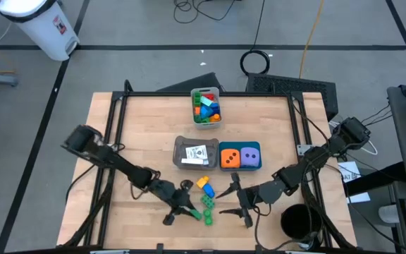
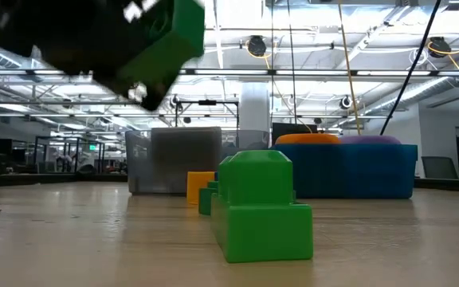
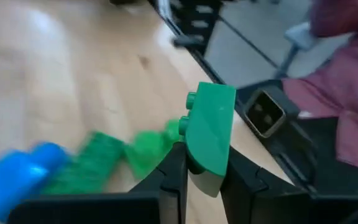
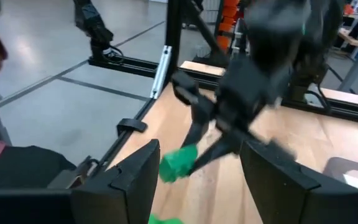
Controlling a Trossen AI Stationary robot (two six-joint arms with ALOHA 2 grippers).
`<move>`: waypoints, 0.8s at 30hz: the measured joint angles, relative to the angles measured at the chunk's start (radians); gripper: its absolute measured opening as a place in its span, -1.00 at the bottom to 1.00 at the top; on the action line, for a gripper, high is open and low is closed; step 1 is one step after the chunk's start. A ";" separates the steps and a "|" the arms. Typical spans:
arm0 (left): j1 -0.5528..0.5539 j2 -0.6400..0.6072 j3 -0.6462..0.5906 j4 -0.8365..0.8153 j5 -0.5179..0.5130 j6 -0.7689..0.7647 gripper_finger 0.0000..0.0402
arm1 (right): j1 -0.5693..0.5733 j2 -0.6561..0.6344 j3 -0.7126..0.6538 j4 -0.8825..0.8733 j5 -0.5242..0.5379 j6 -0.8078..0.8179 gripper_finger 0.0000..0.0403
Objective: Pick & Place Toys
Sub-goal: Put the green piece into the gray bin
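Plastic bricks like these look light, rigid and smooth-sided, so I judge they will not deform under a squeeze but could pivot or slip if pinched near a corner; the flat opposite faces below the studs are the safest place to hold. The left gripper (image 3: pixel 199 177) shows this: its fingers are closed on a green brick (image 3: pixel 209 138), held clear of the table (image 1: pixel 139 127) near the front edge, studs pointing sideways, with the fingers on the two broad faces. In the low view the same lifted brick hangs in the upper left, above the bricks resting on the wood.

The right gripper (image 4: pixel 197 180) hovers just beside it over the front of the table, its fingers spread apart with nothing between them.

Counts, as far as can be told: on the bare table there are two green bricks (image 1: pixel 208 204) close together, one yellow brick (image 1: pixel 207 189) and one blue brick (image 1: pixel 201 183) touching it, plus the green one in the air. The pale grey bin (image 1: pixel 206 92) at the back holds a heap of blue, green, orange and red bricks too jumbled to count. The teal bin (image 1: pixel 240 168) carries two dice, an orange die (image 1: pixel 230 157) and a purple die (image 1: pixel 251 156), side by side. The grey bin (image 1: pixel 180 148) holds one white-edged card (image 1: pixel 197 155) that I can see; more may lie beneath.
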 joint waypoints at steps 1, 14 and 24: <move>-0.006 -0.037 0.000 -0.033 -0.040 0.014 -0.69 | -0.005 0.000 0.000 0.000 0.000 0.000 0.08; -0.054 -0.171 0.000 -0.201 -0.748 0.036 -0.68 | -0.103 0.000 -0.034 -0.159 0.233 0.018 0.12; 0.036 -0.171 0.000 -0.218 -0.742 0.035 -0.67 | -0.252 0.001 -0.138 0.025 0.005 0.057 0.15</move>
